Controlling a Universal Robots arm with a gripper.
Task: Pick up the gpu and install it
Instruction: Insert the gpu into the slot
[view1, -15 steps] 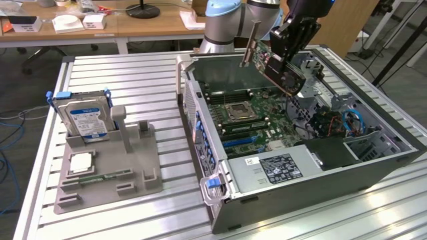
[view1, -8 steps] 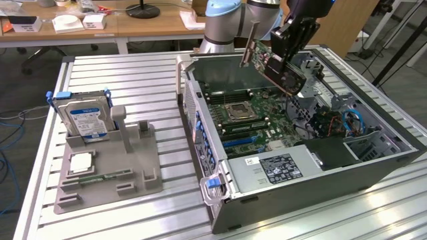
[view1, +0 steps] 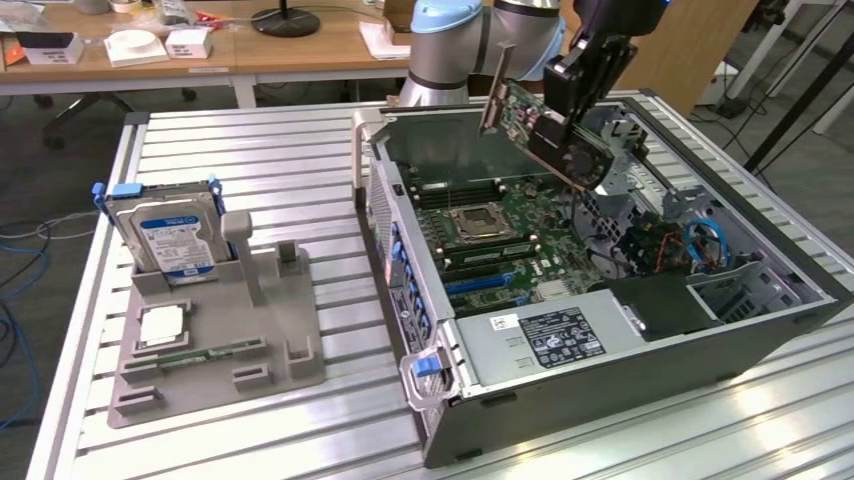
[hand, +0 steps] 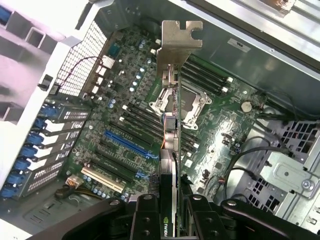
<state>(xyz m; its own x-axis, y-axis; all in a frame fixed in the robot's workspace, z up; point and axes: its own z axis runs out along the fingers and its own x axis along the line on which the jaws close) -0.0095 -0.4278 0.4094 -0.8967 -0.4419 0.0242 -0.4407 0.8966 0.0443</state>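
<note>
Tool (view1: 571, 115) is clamping the gpu (view1: 521, 108) | gpu is hanging tilted above the motherboard (view1: 497, 252) of the open computer case (view1: 601, 400) on worktop (view1: 267, 140)

You get bright, even overhead light, with white glare on the table (view1: 787, 420) slats at the exterior view's right, soft shadow inside the case (view1: 667, 390), and a pale sheen on the gpu (hand: 171, 115) bracket in the wrist view.

gpu (view1: 561, 145) hangs clear above motherboard (view1: 534, 270), cables (view1: 697, 245) and drive cage (hand: 285, 175) alongside
</note>
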